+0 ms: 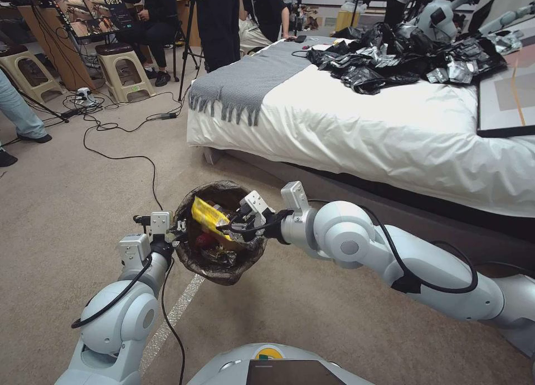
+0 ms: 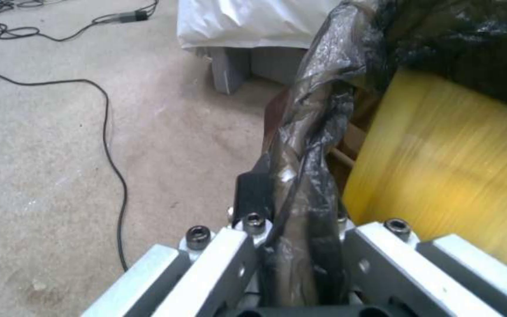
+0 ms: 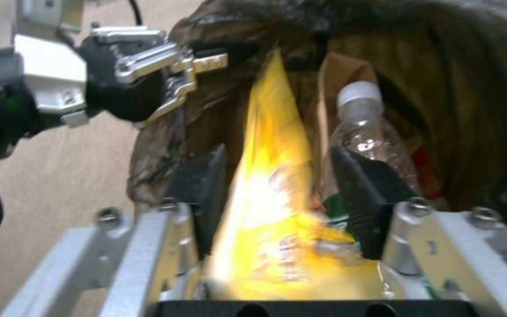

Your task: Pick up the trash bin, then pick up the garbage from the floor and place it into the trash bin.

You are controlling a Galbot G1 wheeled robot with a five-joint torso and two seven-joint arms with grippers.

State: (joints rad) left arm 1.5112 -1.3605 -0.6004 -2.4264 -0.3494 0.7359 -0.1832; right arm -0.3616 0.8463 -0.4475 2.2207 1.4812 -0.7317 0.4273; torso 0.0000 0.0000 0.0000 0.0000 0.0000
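From my head, my left tool [image 1: 179,227] pinches the lined rim of the trash bin [image 1: 220,271], held above the carpet beside the bed [image 1: 390,134]; my right tool [image 1: 237,226] sits over its mouth. At my left wrist, the fingers clamp the liner [image 2: 306,185]. At my right wrist, the fingers [image 3: 203,185] stand apart, a yellow snack bag [image 3: 271,176] between them, a clear bottle [image 3: 371,141] inside the bin.

A white bed [image 1: 390,128] carries a grey fringed blanket [image 1: 245,81] and crumpled black bags [image 1: 390,56].
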